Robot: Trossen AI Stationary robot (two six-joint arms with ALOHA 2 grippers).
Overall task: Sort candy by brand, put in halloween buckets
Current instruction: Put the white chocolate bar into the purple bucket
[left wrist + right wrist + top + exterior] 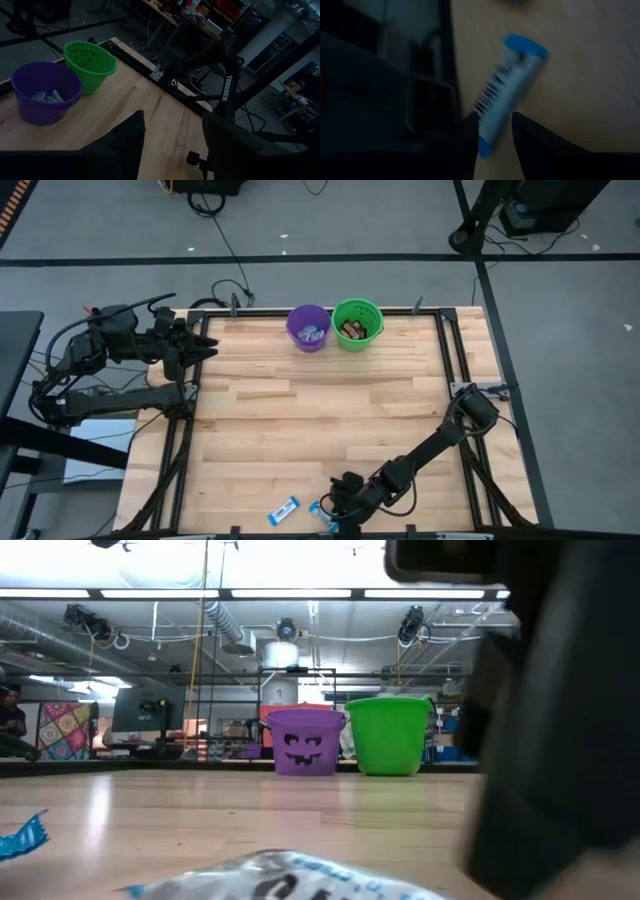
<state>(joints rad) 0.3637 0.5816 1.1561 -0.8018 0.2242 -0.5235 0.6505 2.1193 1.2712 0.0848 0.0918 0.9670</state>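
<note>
High view, my right gripper (333, 515) at the table's (300, 430) near edge, fingers part-open astride a blue-and-white candy (507, 85), second candy (284, 511) just beside, purple bucket (309, 327) and green bucket (357, 324) touching at the far edge, bare wood between, left gripper (205, 348) open, empty, far-left corner.

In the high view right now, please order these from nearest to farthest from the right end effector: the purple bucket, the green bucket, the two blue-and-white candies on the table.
1. Candy bar, between the right end effector's fingers at the table's near edge.
2. Second candy bar, just beside it, toward the left arm's side.
3. Green bucket and purple bucket, side by side at the far edge: too close to call.
</note>
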